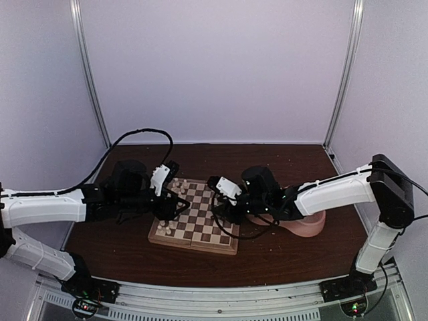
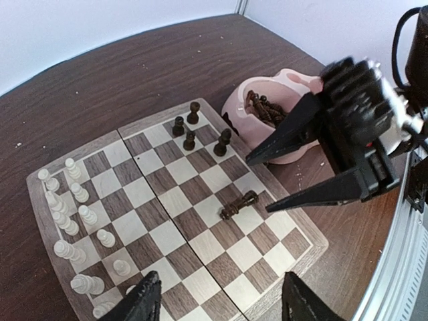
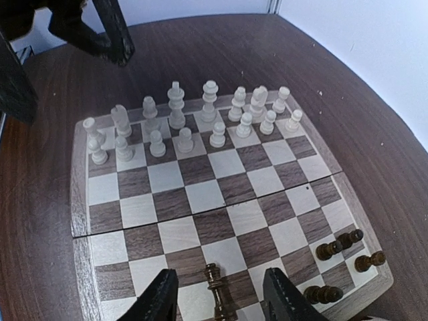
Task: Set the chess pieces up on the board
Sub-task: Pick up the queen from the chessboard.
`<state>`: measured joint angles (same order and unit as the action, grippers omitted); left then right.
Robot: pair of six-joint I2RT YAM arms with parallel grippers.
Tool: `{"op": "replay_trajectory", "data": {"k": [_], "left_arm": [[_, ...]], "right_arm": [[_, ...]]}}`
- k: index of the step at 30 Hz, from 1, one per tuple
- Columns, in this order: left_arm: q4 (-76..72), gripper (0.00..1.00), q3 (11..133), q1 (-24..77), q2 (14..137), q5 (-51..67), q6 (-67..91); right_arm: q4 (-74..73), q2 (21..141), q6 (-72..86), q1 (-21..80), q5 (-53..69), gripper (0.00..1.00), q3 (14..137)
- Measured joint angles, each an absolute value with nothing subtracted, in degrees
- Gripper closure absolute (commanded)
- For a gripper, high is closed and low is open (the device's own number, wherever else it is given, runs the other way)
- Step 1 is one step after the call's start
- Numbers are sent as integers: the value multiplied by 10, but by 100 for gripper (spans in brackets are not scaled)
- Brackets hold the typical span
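"Where's the board [image 1: 200, 231] from where you're standing?"

"Middle of the tabletop [image 1: 120, 251], a little toward its near edge, with an arm reaching in from each side. The cream pieces [image 3: 184, 139] stand in two rows along the board's left edge."

"And the dark set?"

"Four dark pieces [image 2: 190, 140] stand upright, bunched in the board's far right corner. There's also a fallen dark piece [image 2: 239, 204] lying on its side near the right edge, about midway along it. A heap of dark ones sits in the pink bowl [image 2: 294, 81], which rests on the tabletop just beside that same edge."

"Has the right gripper [image 2: 261, 185] got hold of the fallen one?"

"No. Its fingers are spread and pointing down at the board. From its own camera the piece lies in the gap between them, clear of both. Nothing is gripped."

"What about the left gripper [image 2: 221, 301]?"

"That one is spread wide too, with nothing between its fingers. It hangs over the left part of the board, close to the cream rows. I can't tell whether it touches any of them."
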<state>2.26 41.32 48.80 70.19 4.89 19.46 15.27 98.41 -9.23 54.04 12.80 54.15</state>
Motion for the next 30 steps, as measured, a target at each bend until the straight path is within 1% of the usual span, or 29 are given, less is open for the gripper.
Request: {"op": "replay_trajectory", "data": {"k": [8, 15, 18, 21, 23, 26, 30], "left_arm": [[13, 38, 412, 488, 693, 35, 192], [13, 38, 413, 488, 696, 26, 190], [13, 38, 413, 488, 707, 26, 190], [13, 38, 413, 488, 717, 26, 190], [14, 39, 414, 488, 724, 27, 190], [14, 39, 417, 488, 730, 28, 191], [14, 38, 417, 488, 731, 30, 192]], "right_arm": [[20, 1033, -112, 541, 124, 53, 595], [-37, 1061, -122, 541, 115, 55, 622], [-48, 1070, -124, 541, 114, 63, 629], [-58, 1077, -124, 541, 112, 65, 638], [-62, 1081, -125, 541, 111, 68, 644], [-63, 1083, -128, 541, 111, 77, 646], [-63, 1083, -131, 541, 110, 80, 646]]}}
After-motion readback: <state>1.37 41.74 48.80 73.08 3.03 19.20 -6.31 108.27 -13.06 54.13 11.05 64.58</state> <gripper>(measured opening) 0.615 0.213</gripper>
